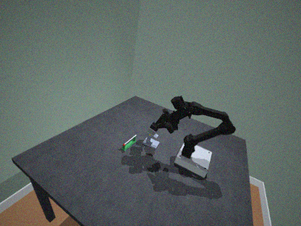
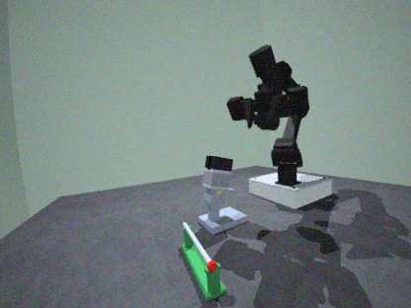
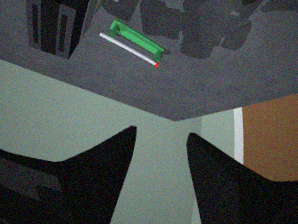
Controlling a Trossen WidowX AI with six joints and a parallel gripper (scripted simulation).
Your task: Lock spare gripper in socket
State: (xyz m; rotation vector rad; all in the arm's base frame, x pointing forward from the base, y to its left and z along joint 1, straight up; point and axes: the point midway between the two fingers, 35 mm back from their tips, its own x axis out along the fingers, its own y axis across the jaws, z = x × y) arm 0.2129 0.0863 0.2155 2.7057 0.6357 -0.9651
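My gripper (image 3: 162,135) is partly open, with nothing between its fingertips. In the exterior view it hangs above the mount, clear of everything. The spare gripper (image 1: 153,127) (image 2: 218,163) (image 3: 55,27) has a black top and stands upright, slightly tilted, over the mount (image 1: 151,142) (image 2: 233,217), a pale base plate with an upright part. It appears to sit in the socket; the spigot is hidden. The lock pin (image 2: 197,243) (image 3: 127,48) is white with a red head. It lies along the top of the green rack (image 1: 128,145) (image 2: 199,268) (image 3: 137,40), out of the socket.
The arm's white base (image 1: 191,169) (image 2: 296,194) stands on the dark table (image 1: 83,145) (image 2: 114,237), behind the mount in the exterior view. The green rack stands in front of the mount there. Arm shadows fall across the table beside both. A small yellow mark (image 2: 219,192) shows below the spare gripper.
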